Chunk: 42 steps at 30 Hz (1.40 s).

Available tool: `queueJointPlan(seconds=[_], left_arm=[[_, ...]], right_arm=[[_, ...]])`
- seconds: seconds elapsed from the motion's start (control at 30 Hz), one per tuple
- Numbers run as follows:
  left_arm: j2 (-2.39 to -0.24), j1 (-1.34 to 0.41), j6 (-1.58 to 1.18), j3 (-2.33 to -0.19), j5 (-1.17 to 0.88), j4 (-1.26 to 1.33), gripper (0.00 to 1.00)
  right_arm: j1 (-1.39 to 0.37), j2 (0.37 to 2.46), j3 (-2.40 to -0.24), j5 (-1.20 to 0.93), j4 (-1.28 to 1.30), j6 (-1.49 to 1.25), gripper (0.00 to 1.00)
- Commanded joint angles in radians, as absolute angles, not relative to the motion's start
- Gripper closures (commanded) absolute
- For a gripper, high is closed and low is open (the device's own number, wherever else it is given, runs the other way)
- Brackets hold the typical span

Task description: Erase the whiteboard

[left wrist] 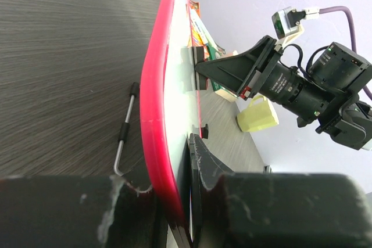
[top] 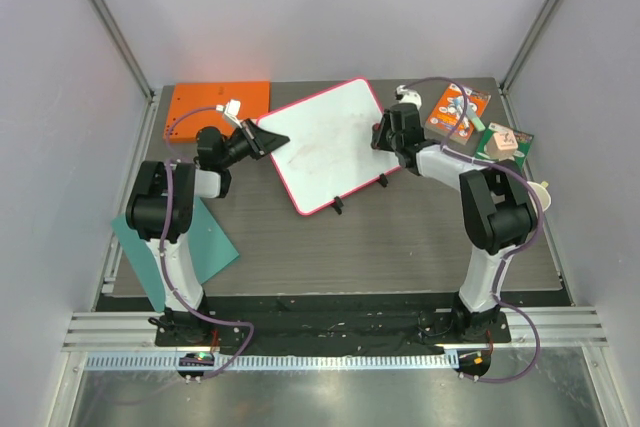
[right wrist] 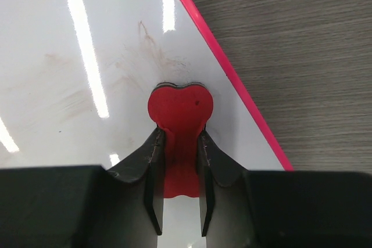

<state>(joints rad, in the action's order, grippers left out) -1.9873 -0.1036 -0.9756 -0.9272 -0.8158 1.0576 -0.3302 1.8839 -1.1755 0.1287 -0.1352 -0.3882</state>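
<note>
The whiteboard [top: 330,142], white with a pink-red rim, lies slanted in the middle of the table with faint smudged writing. My left gripper [top: 268,137] is shut on its left corner; in the left wrist view the rim [left wrist: 154,103] runs edge-on between the jaws of the gripper [left wrist: 180,201]. My right gripper [top: 385,132] is at the board's right edge. In the right wrist view it [right wrist: 179,143] is shut on a red heart-shaped eraser [right wrist: 180,108] that rests on the white surface [right wrist: 87,56], near the pink rim and brownish smears.
An orange board [top: 215,105] lies at the back left and a teal sheet [top: 195,237] at the near left. An orange packet [top: 457,110] and a green box [top: 503,142] lie at the back right. A bent metal rod [left wrist: 125,129] lies behind the board.
</note>
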Motion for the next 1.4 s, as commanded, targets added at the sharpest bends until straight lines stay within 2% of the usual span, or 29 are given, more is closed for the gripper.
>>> queueJointPlan(seconds=[0.0,0.57,0.73,0.93,1.17,1.37], left_arm=[[-1.977,-0.14,-0.752,-0.93,-0.888,1.086,1.0],[-1.976,-0.141,-0.747,-0.93,-0.89,1.081,1.0],[-1.976,-0.144,-0.746,-0.931,-0.891,1.077,1.0],[-1.974,-0.147,-0.738,-0.934,-0.888,1.065,1.0],[-1.973,-0.147,-0.735,-0.936,-0.887,1.058,1.0],[-1.976,-0.147,-0.729,-0.939,-0.885,1.049,1.0]], right_arm=[[-0.39,2.029,-1.147,0.061,0.244,-0.361,0.99],[-0.357,2.239,-1.758,0.117,0.425,-0.279,0.99],[-0.35,2.292,-1.816,0.106,0.448,-0.267,0.99],[-0.348,2.238,-1.685,0.071,0.436,-0.273,0.99],[-0.362,2.065,-1.32,0.035,0.33,-0.308,0.99],[-0.418,1.942,-1.108,0.012,0.244,-0.347,0.99]])
